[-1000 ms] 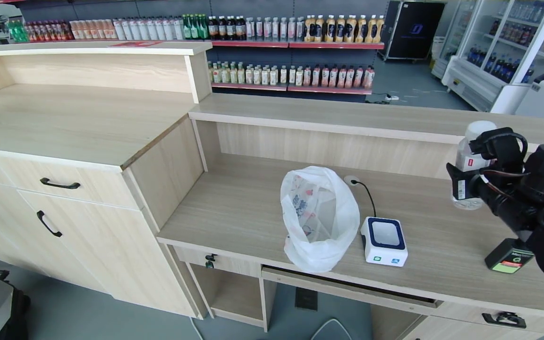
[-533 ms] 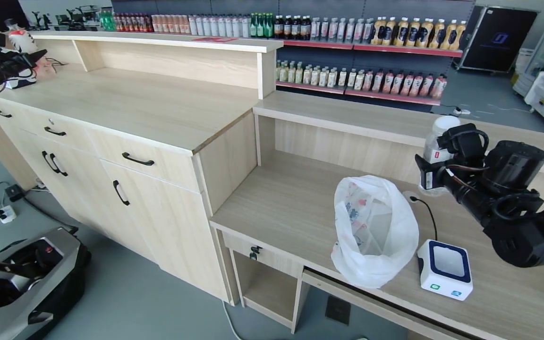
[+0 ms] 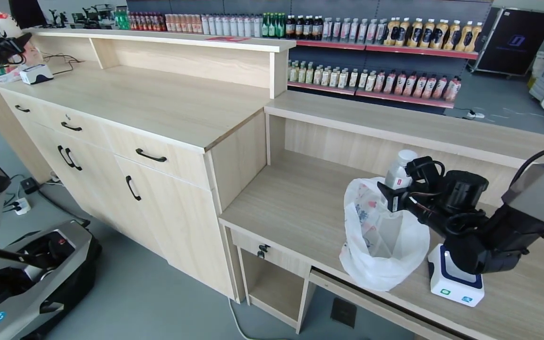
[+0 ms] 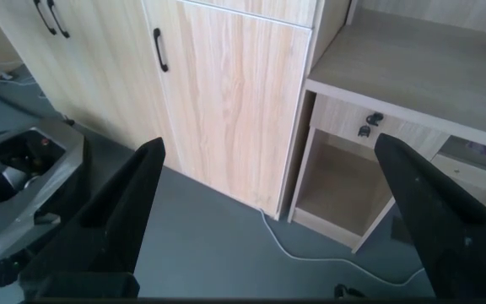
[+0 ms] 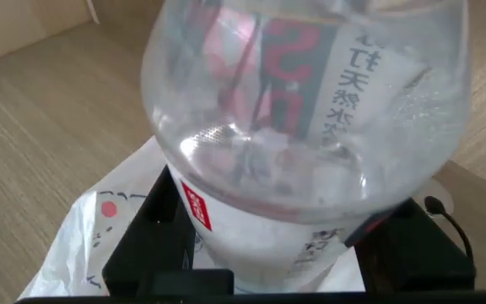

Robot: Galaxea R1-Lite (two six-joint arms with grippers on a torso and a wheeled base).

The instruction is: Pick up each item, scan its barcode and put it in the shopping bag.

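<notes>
Counter (image 3: 300, 208), scanner (image 3: 456, 285) half-hidden; bottle (image 3: 398, 171) in right gripper (image 3: 404, 185) over bag (image 3: 376, 255), left gripper (image 4: 270, 145) wide

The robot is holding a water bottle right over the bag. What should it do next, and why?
Probably lower the bottle straight down into the shopping bag: the right pincer holds it upright just above the bag's open mouth, beside the scanner.

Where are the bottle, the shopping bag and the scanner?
bottle (image 3: 397, 174), head view, upper body below the cap.
shopping bag (image 3: 377, 268), head view, front wall.
scanner (image 3: 456, 292), head view, white front face.
</notes>
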